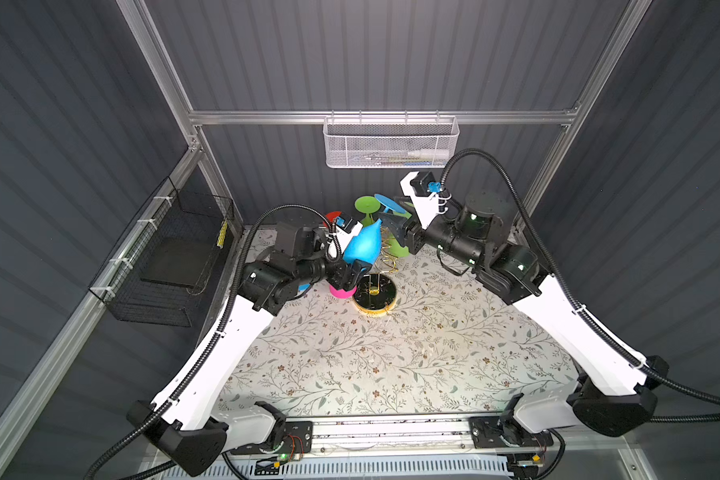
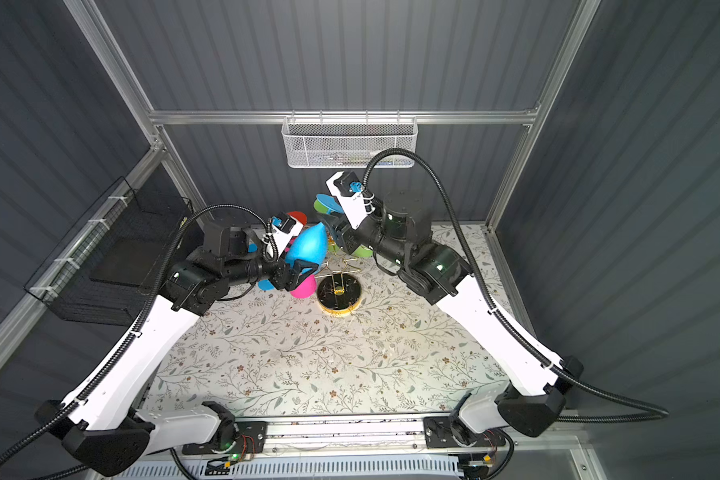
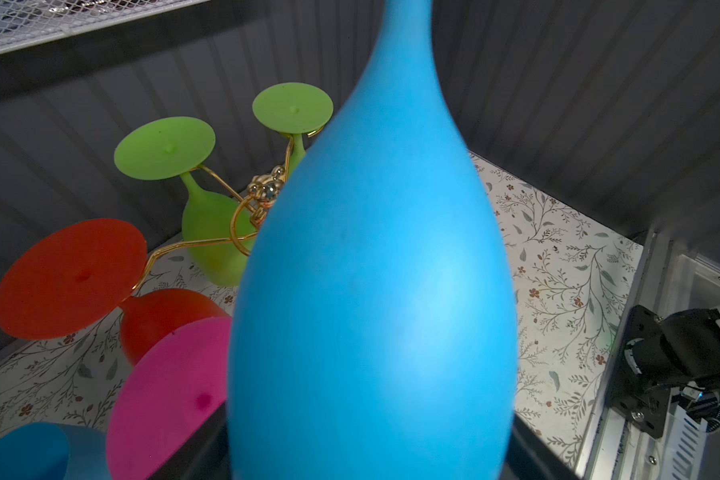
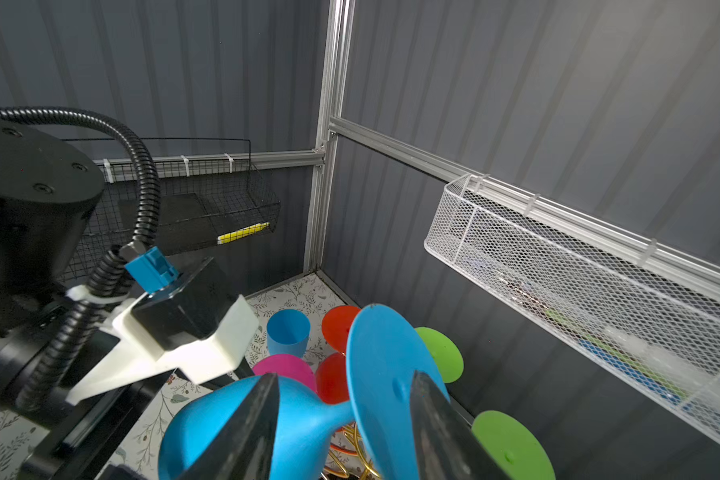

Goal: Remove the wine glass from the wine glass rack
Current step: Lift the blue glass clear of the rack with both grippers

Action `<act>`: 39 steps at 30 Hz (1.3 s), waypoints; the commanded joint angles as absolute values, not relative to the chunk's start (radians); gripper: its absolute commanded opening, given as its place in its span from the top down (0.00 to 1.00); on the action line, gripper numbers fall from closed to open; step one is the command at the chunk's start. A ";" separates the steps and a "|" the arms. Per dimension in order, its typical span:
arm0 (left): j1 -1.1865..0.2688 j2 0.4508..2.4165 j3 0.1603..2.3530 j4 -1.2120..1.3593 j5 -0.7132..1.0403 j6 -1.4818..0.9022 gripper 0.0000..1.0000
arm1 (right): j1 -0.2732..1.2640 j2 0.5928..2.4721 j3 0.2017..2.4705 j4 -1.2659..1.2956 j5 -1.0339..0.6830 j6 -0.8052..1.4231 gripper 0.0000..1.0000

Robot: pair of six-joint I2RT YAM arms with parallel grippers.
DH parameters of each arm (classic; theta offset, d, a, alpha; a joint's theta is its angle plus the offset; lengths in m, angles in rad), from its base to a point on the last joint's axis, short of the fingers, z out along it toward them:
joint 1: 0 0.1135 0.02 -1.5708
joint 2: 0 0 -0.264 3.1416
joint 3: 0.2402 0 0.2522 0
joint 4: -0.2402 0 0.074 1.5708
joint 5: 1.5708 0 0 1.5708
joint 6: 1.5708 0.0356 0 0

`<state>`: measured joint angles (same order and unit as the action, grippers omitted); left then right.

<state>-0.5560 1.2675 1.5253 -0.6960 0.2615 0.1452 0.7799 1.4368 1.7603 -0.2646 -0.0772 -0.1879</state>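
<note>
A blue wine glass (image 1: 360, 249) (image 2: 306, 247) lies tilted above the gold wire wine glass rack (image 1: 377, 293) (image 2: 339, 293). Its bowl (image 3: 371, 291) fills the left wrist view. My left gripper (image 1: 350, 276) (image 3: 368, 449) is shut on the wide end of that bowl. My right gripper (image 1: 393, 232) (image 4: 346, 376) straddles the stem and round foot (image 4: 383, 374). One of its fingers (image 4: 433, 415) lies against the foot's outer face. I cannot tell whether it presses. The gold arms (image 4: 350, 461) show just below the stem.
Green (image 3: 165, 147), red (image 3: 69, 276) and pink (image 3: 167, 395) glasses hang upside down on the rack. A blue cup (image 4: 287, 332) stands on the floral tabletop behind my left arm. A white mesh basket (image 1: 389, 143) hangs on the back wall and a black wire basket (image 1: 171, 257) on the left wall.
</note>
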 commanded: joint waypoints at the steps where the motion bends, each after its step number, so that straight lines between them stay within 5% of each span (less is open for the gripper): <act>1: -0.561 1.240 1.552 -0.701 0.280 0.156 0.22 | 0.784 1.444 1.796 -0.270 -0.062 -0.221 0.48; 12: -0.561 1.210 1.542 -0.695 0.295 0.181 0.23 | 0.784 1.487 1.840 -0.326 -0.024 -0.282 0.56; 31: -0.561 1.184 1.526 -0.669 0.295 0.204 0.22 | 0.784 1.476 1.827 -0.345 -0.035 -0.295 0.99; 39: -0.561 1.142 1.474 -0.613 0.275 0.225 0.18 | 0.783 1.460 1.816 -0.341 0.006 -0.254 1.00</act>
<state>-0.5560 1.1545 1.4994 -0.6746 0.2756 0.1864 0.7612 1.4837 1.8191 -0.3645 0.0296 -0.3183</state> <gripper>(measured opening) 0.819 0.072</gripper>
